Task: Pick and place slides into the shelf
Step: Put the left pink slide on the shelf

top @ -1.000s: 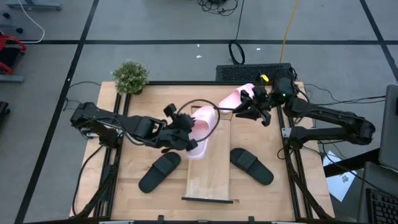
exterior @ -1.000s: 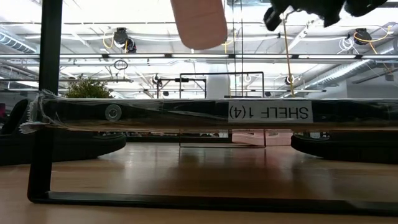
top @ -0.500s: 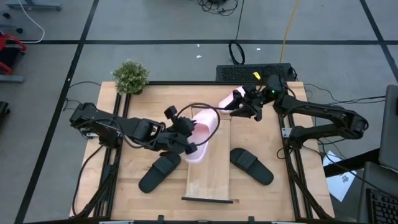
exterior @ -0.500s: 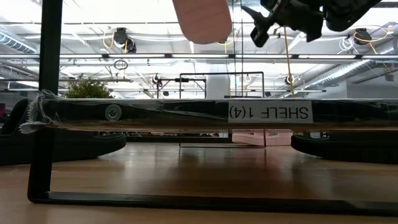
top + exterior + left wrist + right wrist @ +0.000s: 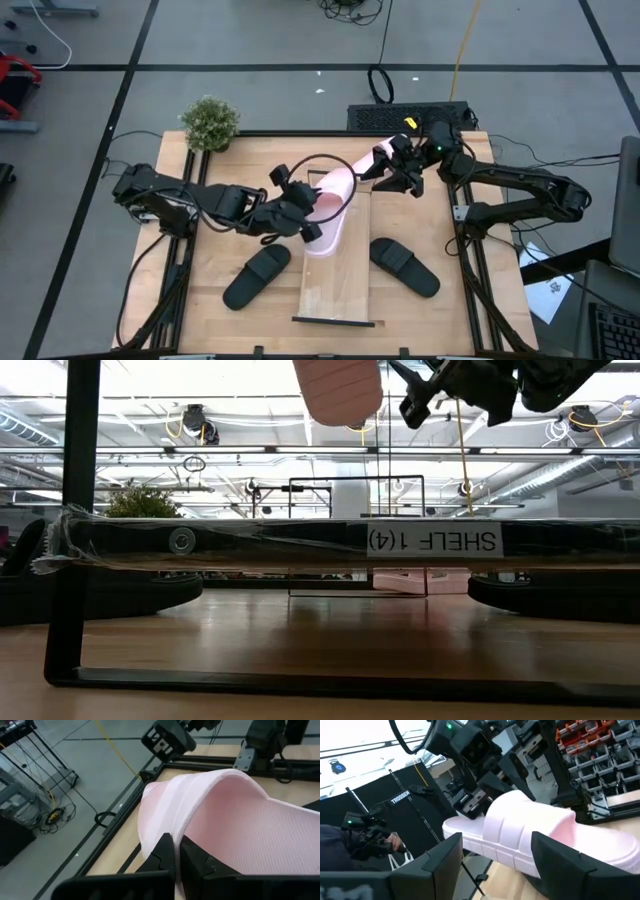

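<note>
Black slides (image 5: 256,277) flanking the shelf (image 5: 338,290)

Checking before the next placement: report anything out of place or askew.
One pink slide hangs tilted above the shelf, pinched by the left end effector and not lying flat. The two black slides lie on the table beside the shelf.

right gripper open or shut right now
Open: the right gripper has its fingers spread wide either side of a pink slide, not clamped on it.
</note>
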